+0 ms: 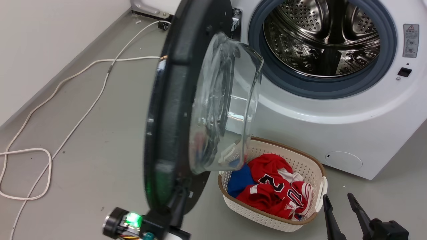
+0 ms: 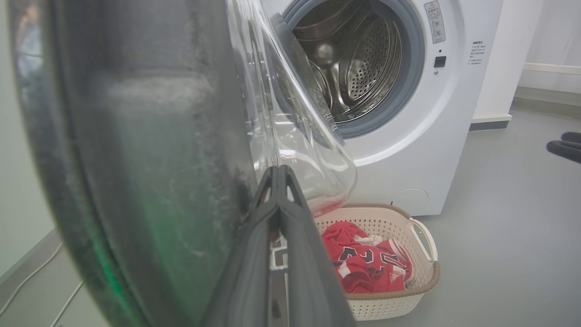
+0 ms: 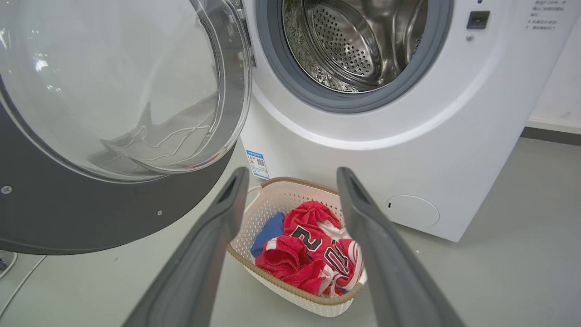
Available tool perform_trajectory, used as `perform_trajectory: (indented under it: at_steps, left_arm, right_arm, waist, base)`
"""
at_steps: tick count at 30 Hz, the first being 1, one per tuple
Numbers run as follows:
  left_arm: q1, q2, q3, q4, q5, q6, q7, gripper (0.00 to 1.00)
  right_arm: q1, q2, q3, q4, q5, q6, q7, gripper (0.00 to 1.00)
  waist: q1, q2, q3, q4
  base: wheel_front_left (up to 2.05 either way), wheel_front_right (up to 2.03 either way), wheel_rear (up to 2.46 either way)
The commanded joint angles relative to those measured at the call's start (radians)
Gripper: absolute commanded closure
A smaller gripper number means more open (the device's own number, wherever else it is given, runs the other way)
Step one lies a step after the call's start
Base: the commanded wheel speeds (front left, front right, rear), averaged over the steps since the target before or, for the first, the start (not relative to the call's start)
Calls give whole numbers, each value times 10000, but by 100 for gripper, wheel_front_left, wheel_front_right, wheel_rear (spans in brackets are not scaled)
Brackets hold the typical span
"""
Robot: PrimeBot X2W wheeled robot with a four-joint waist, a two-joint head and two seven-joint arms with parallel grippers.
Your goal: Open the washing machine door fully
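The washing machine door (image 1: pixel 170 100) stands swung out, edge-on to me in the head view, its glass bowl bulging toward the white washing machine (image 1: pixel 333 113). The steel drum is exposed. My left gripper (image 1: pixel 181 197) is shut, its fingers together and lying against the inner face of the door (image 2: pixel 136 159) near its lower rim, beside the glass; nothing shows between the fingertips (image 2: pixel 278 170). My right gripper (image 1: pixel 343 203) is open, low on the right near the basket. In the right wrist view this gripper (image 3: pixel 292 175) points at the basket below the door (image 3: pixel 68 218) and the machine (image 3: pixel 408 150).
A white laundry basket (image 1: pixel 310 166) with red and blue clothes sits on the grey floor before the machine, just right of the door. White cables (image 1: pixel 66 83) trail over the floor on the left along the wall. The right gripper's fingers (image 2: pixel 565 145) also show at the left wrist view's right edge.
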Motion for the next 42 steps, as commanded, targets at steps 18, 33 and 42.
perform_trajectory:
  at_steps: [18,33,42]
  left_arm:
    - [-592,281,3814,259,-889,402,29,100]
    - [-2421,595,6371,1730,-1044,-409,28,100]
    - [-3434,777,7425,2530,-916,-761,30,100]
  right_arm:
    - [-679,22,24,18,-497,-3,-17,0]
    - [-1241,20,-247,-172,-1106,-3,-19,0]
    - [-1484,21,-442,-369,-1316,-3,-17,0]
  waist:
    - [0,0,1075,-368]
    - [0,0,2145,-653]
    - [0,0,2597,-908]
  base:
    - [0,0,0]
    - [0,0,0]
    - [0,0,0]
